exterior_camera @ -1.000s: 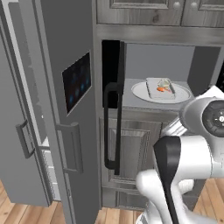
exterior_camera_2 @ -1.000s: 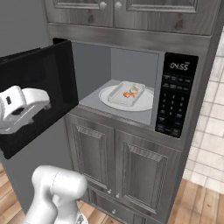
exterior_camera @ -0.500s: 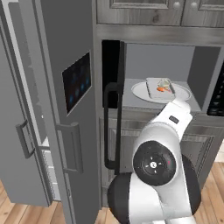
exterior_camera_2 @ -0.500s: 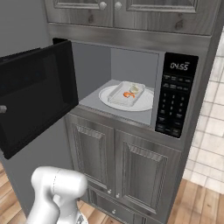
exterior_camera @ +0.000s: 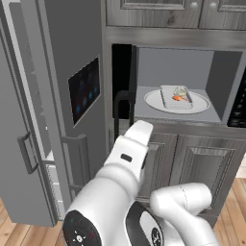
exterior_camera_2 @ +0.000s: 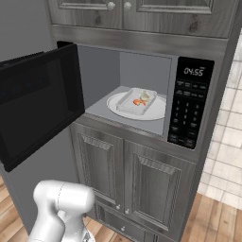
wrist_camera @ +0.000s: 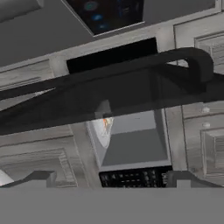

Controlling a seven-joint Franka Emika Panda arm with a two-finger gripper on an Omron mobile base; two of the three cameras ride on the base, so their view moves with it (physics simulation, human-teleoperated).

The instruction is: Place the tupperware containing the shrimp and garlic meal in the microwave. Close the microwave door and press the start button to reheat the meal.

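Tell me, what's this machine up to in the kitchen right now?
The robot is reheating a meal. The tupperware with the shrimp and garlic meal already sits on the white turntable plate inside the microwave. The microwave door hangs wide open, and the arm's gripper is empty, pointing at the door's black bar handle. Closing the door and pressing start are not yet done.
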